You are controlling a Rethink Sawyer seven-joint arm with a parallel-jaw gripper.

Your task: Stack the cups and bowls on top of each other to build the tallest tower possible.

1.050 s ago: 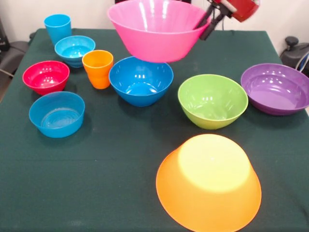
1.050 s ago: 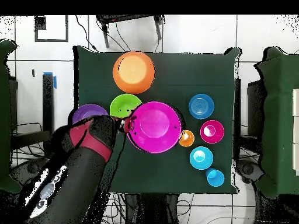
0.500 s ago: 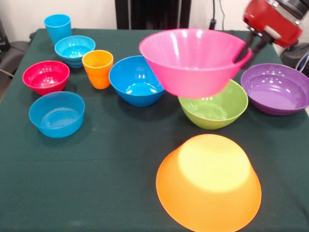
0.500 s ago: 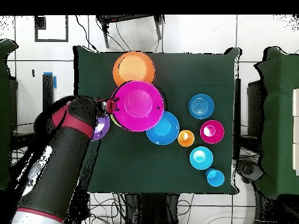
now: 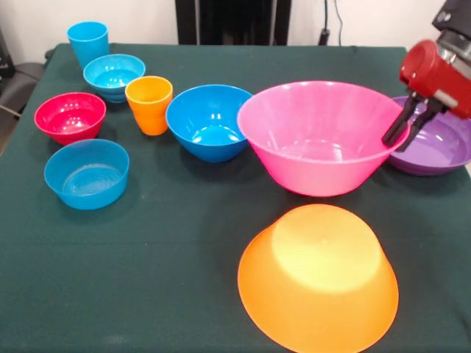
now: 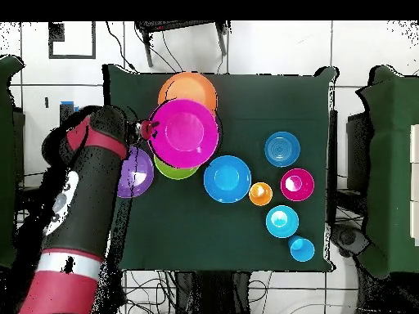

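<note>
Pink bowl (image 5: 318, 137): upright, mouth up, rim about level, held off the surface (image 5: 169, 243); in the overhead view it overlapped the green bowl (image 6: 173, 170) and the inverted orange bowl (image 5: 318, 276), which sat base up by one surface edge. Gripper (image 5: 407, 129): jaws clenched on the pink bowl's rim. Purple bowl (image 5: 441, 143): upright, just beside. Large blue bowl (image 5: 212, 121), orange cup (image 5: 149, 104), light blue cup (image 5: 88, 42): upright, mouths up, apart.

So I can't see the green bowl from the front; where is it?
In the overhead view, the green bowl peeks out beneath the pink bowl, between the purple bowl and the large blue bowl.
</note>
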